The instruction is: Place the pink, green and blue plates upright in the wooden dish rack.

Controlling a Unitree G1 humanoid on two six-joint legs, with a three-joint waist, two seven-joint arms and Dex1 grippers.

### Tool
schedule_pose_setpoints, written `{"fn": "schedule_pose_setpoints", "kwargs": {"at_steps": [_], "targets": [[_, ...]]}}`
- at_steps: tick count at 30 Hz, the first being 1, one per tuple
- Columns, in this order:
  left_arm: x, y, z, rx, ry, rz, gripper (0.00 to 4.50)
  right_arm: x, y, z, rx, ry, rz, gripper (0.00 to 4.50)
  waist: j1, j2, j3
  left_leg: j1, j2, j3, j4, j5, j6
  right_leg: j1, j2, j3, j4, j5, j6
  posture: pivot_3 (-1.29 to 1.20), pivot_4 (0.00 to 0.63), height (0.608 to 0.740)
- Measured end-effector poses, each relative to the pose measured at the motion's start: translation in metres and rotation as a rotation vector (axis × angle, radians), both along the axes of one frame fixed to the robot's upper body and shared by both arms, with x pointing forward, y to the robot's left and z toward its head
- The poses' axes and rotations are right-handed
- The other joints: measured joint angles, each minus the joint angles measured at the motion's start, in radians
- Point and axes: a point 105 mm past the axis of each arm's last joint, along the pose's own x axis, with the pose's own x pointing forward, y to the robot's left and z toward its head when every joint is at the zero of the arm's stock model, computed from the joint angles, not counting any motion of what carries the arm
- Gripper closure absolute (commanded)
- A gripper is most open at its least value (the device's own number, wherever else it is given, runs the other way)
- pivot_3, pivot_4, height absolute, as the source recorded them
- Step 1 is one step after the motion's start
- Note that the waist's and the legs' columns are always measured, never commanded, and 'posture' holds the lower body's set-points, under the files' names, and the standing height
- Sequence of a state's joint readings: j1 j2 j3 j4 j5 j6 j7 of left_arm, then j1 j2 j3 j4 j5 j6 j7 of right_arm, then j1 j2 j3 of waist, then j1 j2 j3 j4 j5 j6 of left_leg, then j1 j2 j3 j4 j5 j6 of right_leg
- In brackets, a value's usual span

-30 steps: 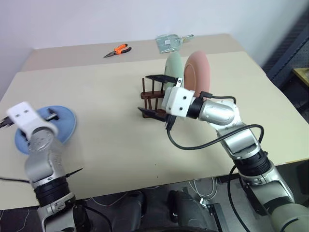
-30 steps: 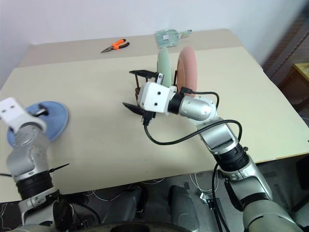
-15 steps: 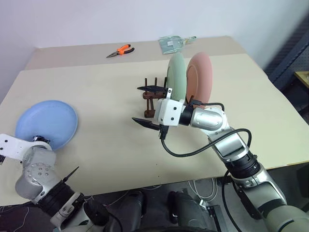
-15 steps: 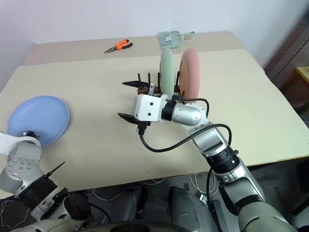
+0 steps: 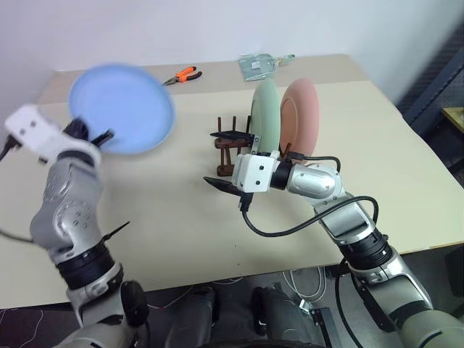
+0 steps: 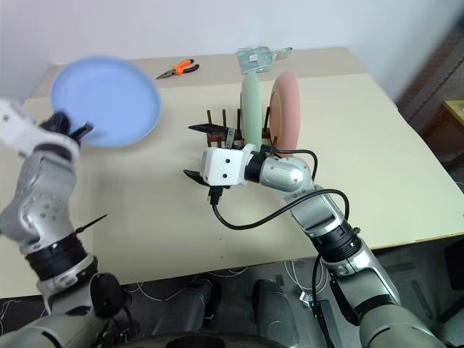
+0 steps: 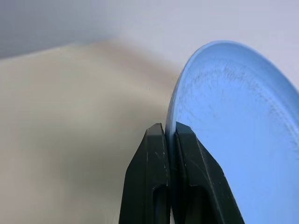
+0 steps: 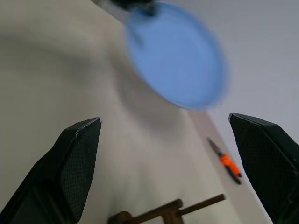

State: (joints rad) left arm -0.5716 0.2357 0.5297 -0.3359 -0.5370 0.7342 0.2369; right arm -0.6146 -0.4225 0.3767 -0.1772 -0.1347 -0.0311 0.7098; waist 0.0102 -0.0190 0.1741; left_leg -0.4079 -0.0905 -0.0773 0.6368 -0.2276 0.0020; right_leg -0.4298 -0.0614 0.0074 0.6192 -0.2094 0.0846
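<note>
left gripper (image 7: 169, 133) clamped on blue plate (image 5: 123, 109) rim, plate lifted off table (image 5: 159, 210), tilted | right gripper (image 5: 226, 159) spread wide, holding nothing, just in front of rack (image 5: 226, 148) | green plate (image 5: 265, 116) and pink plate (image 5: 300, 116) upright in rack, beyond right gripper | pliers (image 5: 181, 75) far side of table

Light blue plate (image 5: 123, 109); mint green plate (image 5: 265, 116); salmon pink plate (image 5: 300, 114); orange-handled pliers (image 5: 181, 75).
</note>
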Motion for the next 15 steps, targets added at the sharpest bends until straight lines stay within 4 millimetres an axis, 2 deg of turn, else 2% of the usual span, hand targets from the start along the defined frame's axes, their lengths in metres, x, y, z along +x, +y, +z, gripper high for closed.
{"fn": "schedule_pose_setpoints", "kwargs": {"at_steps": [2, 4, 7, 9, 12, 15], "targets": [[0.006, -0.025, 0.022, 0.096, -0.047, -0.108, 4.49, 0.007, -0.003, -0.002, -0.021, -0.042, -0.040, 0.00, -0.007, 0.000, 0.000, 0.000, 0.000, 0.001, -0.003, 0.003, -0.003, -0.001, 0.000, 0.001, 0.000, 0.000, 0.000, 0.00, 0.150, 0.729], [0.008, -0.050, 0.036, 0.195, -0.066, -0.213, 4.49, 0.018, -0.005, 0.000, -0.043, -0.096, -0.093, 0.00, -0.016, 0.000, 0.000, 0.001, 0.000, 0.002, -0.005, 0.004, -0.003, -0.002, 0.001, 0.003, 0.000, 0.000, 0.000, 0.00, 0.150, 0.729], [0.011, -0.078, 0.031, 0.246, -0.041, -0.332, 4.49, 0.031, -0.007, 0.009, -0.053, -0.181, -0.151, 0.00, -0.023, 0.000, 0.000, 0.001, 0.000, 0.002, -0.005, 0.005, -0.003, -0.003, 0.001, 0.003, 0.000, 0.000, 0.000, 0.00, 0.150, 0.729], [0.012, -0.089, 0.026, 0.247, -0.024, -0.386, 4.49, 0.036, -0.008, 0.012, -0.069, -0.231, -0.180, 0.00, -0.023, 0.000, 0.000, 0.001, 0.001, 0.002, -0.006, 0.005, -0.003, -0.003, 0.001, 0.003, 0.000, 0.000, 0.000, 0.00, 0.150, 0.729], [0.012, -0.099, 0.024, 0.222, -0.020, -0.435, 4.50, 0.046, -0.009, 0.008, -0.121, -0.295, -0.219, 0.84, -0.022, 0.000, 0.000, 0.001, 0.000, 0.002, -0.005, 0.005, -0.003, -0.003, 0.001, 0.003, 0.001, 0.000, 0.000, 0.00, 0.150, 0.729], [0.009, -0.104, 0.025, 0.229, -0.017, -0.462, 4.50, 0.051, -0.009, 0.003, -0.153, -0.321, -0.231, 2.44, -0.021, 0.000, 0.000, 0.001, 0.000, 0.002, -0.005, 0.005, -0.003, -0.003, 0.001, 0.004, 0.000, 0.000, 0.000, 0.00, 0.150, 0.729]]}}
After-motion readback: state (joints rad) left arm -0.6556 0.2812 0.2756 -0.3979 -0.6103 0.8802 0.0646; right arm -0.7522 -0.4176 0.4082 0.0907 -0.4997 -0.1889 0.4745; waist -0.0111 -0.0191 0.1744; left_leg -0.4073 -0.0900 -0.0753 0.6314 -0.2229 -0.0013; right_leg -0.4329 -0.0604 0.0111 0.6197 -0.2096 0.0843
